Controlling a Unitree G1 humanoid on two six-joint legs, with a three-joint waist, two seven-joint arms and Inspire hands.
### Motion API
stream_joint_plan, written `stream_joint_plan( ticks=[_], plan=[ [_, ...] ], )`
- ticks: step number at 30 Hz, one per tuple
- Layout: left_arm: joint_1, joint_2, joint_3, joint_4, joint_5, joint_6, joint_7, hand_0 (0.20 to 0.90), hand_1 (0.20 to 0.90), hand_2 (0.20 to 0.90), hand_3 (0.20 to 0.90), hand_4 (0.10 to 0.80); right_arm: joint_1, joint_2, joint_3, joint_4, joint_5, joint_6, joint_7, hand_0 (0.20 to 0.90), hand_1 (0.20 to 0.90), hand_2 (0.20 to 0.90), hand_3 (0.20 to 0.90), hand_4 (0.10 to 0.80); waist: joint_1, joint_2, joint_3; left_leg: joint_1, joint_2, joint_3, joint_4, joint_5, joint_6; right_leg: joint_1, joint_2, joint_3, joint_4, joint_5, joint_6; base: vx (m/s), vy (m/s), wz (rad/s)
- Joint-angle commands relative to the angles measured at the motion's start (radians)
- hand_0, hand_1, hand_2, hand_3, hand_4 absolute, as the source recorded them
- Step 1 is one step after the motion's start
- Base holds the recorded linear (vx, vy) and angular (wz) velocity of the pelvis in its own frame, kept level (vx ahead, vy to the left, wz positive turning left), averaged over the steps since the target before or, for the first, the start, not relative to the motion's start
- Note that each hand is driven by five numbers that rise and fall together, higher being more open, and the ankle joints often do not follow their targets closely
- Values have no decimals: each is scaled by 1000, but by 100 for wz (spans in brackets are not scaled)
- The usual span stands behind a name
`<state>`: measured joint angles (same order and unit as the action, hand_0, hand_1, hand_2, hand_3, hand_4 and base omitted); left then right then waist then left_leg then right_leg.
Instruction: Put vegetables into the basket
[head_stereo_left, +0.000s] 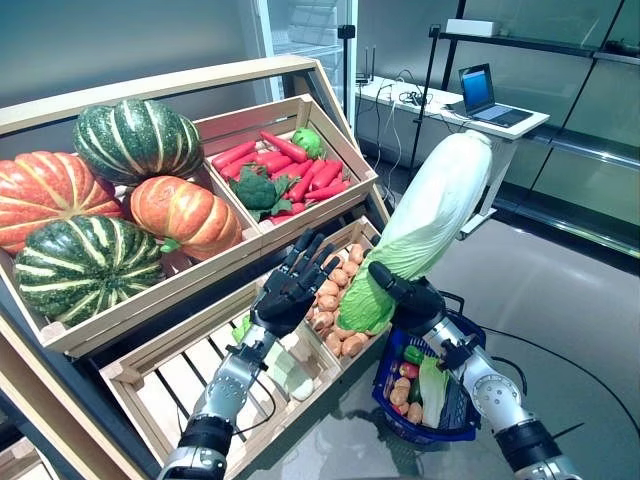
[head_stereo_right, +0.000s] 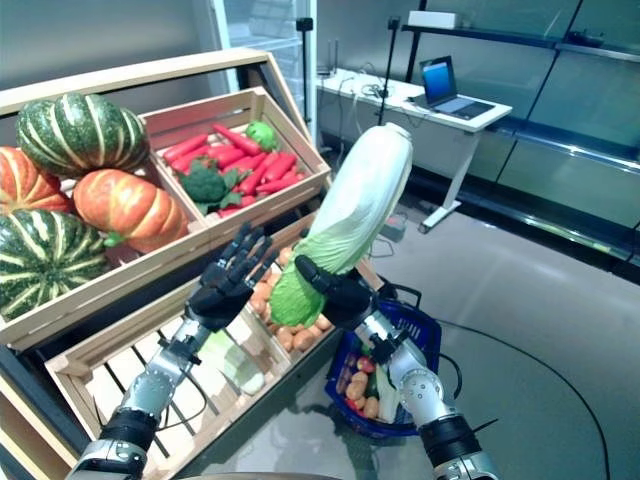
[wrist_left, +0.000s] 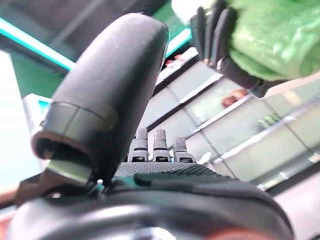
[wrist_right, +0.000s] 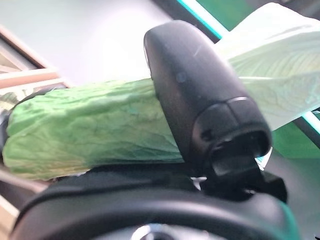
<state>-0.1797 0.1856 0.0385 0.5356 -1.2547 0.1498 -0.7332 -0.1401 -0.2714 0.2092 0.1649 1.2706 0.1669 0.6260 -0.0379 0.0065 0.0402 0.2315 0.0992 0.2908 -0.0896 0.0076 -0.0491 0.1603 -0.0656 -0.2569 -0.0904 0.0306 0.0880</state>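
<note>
Right hand clamps the cabbage above the part-filled basket; left hand splayed, empty; drop remains.

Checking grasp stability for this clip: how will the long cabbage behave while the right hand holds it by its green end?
Probably top-heavy: the cabbage rises tilted above the right hand, so it may swing. It stays straight, suggesting stiffness. Its leafy surface may crush or slip.

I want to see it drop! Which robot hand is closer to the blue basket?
Right. The right hand, gripping the cabbage, is just above the blue basket; the left hand is over the crate.
</note>
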Motion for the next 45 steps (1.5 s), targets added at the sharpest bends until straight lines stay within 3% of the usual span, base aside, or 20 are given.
stream_joint_plan(
  ticks=[1,4,8,12,16,23,30,37,43,45],
  plan=[
    [-120,-18,49,11,-108,-21,-18,900,900,900,900,800,-74,97,-97,-162,93,-63,94,300,300,300,300,400,-31,-37,-14,2,-48,15,2,-116,21,65,4,-15,3,-110,-26,0,0,0],
    [-110,-23,53,6,-99,-42,2,900,900,900,900,800,-62,96,-100,-159,68,-67,83,300,300,300,300,400,-31,-38,-14,4,-48,17,2,-116,20,66,5,-14,3,-111,-26,0,0,0],
    [-90,-4,52,8,-8,-154,113,900,900,900,900,800,-39,72,-108,-138,6,-84,32,300,300,300,300,400,-34,-40,-11,4,-47,20,2,-115,19,65,6,-11,3,-110,-26,0,0,0],
    [-45,68,21,39,243,-335,258,900,900,900,900,800,25,19,-158,-63,-58,-118,-71,300,300,300,300,400,-37,-38,-1,6,-45,26,2,-112,22,62,7,-9,3,-106,-24,41,2,-3],
    [31,116,11,15,525,-439,387,900,900,900,900,800,96,-7,-232,24,-96,-158,-126,300,300,300,300,400,-37,-36,17,2,-43,32,2,-108,27,56,7,-7,3,-99,-21,18,-12,-3],
    [105,216,1,-67,858,-540,630,900,900,900,900,800,116,-43,-360,188,-109,-251,-262,300,300,300,300,400,-25,-32,63,-6,-41,34,2,-103,30,51,8,-15,3,-93,-24,13,-17,-4],
    [90,286,-71,-82,1134,-554,829,900,900,900,900,800,34,-104,-386,345,-158,-356,-414,300,300,300,300,400,8,-18,90,-10,-42,18,2,-100,22,53,4,-37,3,-94,-27,14,-11,0],
    [5,419,-205,-113,1450,-563,1007,900,900,900,900,800,-120,-193,-317,532,-208,-341,-523,300,300,300,300,400,47,7,125,-50,-46,-5,5,-81,8,18,-5,-64,19,-96,-32,31,-15,5],
    [-265,503,-327,-36,1498,-551,1234,900,900,900,900,800,-429,-331,-230,784,-282,-353,-533,300,300,300,300,400,52,38,324,-344,-20,-43,304,-122,-12,-249,-60,-88,316,-172,-66,-317,-19,14],
    [-287,517,-340,-42,1495,-542,1256,900,900,900,900,800,-459,-346,-205,800,-309,-352,-551,300,300,300,300,400,55,43,346,-402,-20,-53,358,-134,-11,-305,-73,-90,372,-187,-71,-166,-1,15]
  ],
)
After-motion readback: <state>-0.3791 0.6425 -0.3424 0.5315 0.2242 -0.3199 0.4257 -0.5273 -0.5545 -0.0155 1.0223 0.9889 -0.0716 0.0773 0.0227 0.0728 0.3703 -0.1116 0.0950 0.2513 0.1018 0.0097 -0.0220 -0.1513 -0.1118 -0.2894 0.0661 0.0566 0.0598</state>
